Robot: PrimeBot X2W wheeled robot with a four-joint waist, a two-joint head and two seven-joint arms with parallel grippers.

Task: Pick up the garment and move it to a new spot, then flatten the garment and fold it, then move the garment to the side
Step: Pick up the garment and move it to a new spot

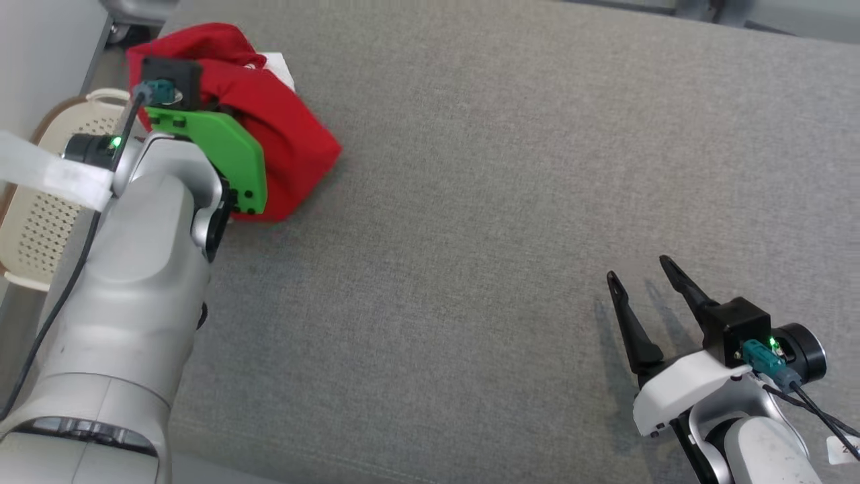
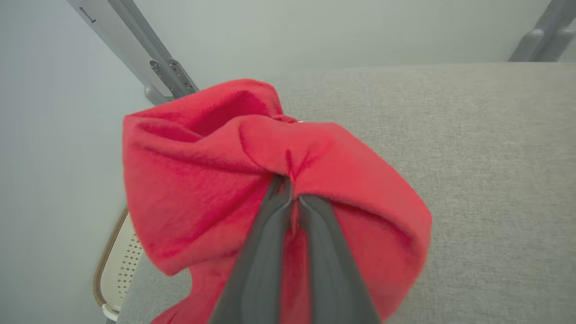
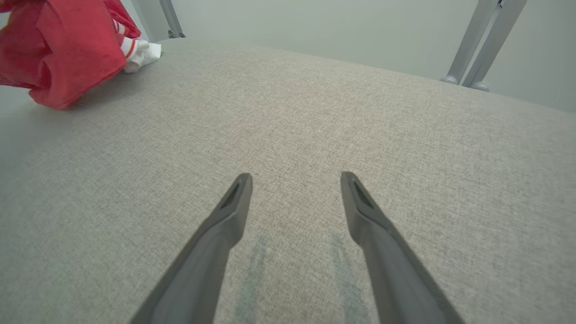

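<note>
The garment (image 1: 295,144) is a bunched red cloth with a white trimmed part, at the far left of the grey padded surface (image 1: 484,202). My left gripper (image 2: 291,189) is shut on a pinched fold of the garment (image 2: 202,189), which drapes around both dark fingers. In the head view the left wrist with its green plate (image 1: 228,158) covers the gripped spot. My right gripper (image 1: 638,269) hovers open over bare fabric at the lower right, nothing between its fingers (image 3: 234,202). From the right wrist the garment (image 3: 63,54) sits at the top left, far from that gripper (image 3: 294,177).
A cream perforated basket (image 1: 40,222) with a brown rim stands beside the surface's left edge. Grey metal frame legs (image 3: 477,40) rise behind the far edge before a pale wall. A wide stretch of grey surface lies between the two arms.
</note>
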